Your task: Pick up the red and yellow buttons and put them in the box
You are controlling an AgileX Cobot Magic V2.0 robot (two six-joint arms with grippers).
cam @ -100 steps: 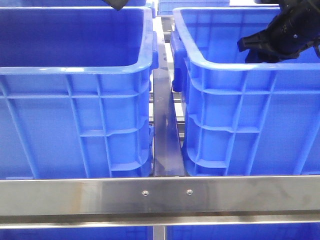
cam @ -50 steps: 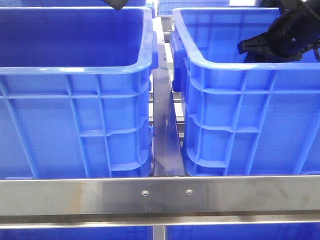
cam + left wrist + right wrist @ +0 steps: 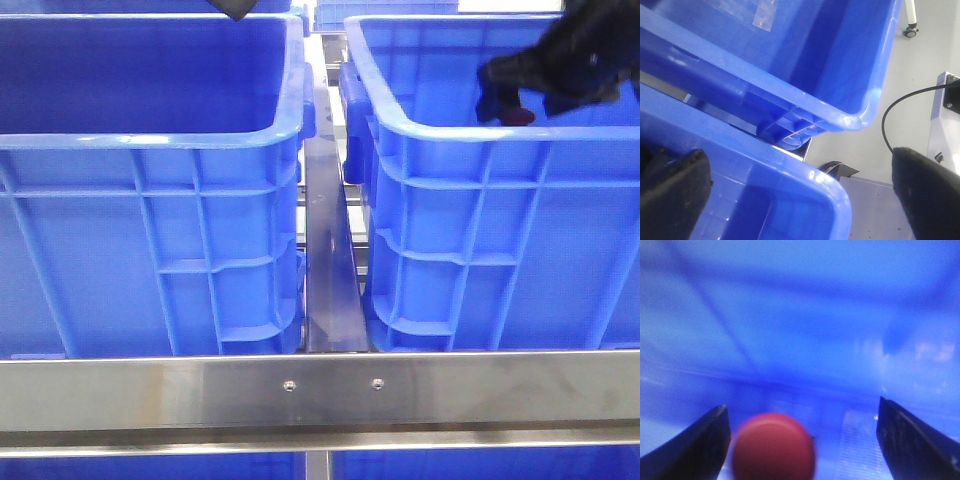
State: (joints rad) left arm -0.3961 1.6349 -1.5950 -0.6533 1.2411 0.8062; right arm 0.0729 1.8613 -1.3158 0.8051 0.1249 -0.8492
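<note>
The dark red button is loose just under my right gripper, inside the right blue box and level with its near rim. In the right wrist view the red button is blurred, apart from both fingers, with the box's blue inside behind it. My right gripper is open wide. My left gripper is open and empty over a corner of the left blue box; only its tip shows in the front view. The yellow button is out of view.
The left blue box stands beside the right one with a steel rail between them. A steel crossbar runs along the front. Another blue crate lies beyond the left one, with grey floor past it.
My right gripper has opened and shifted slightly, now blurred. The red button, unseen before, now shows free just below the fingers. The left arm has not moved.
</note>
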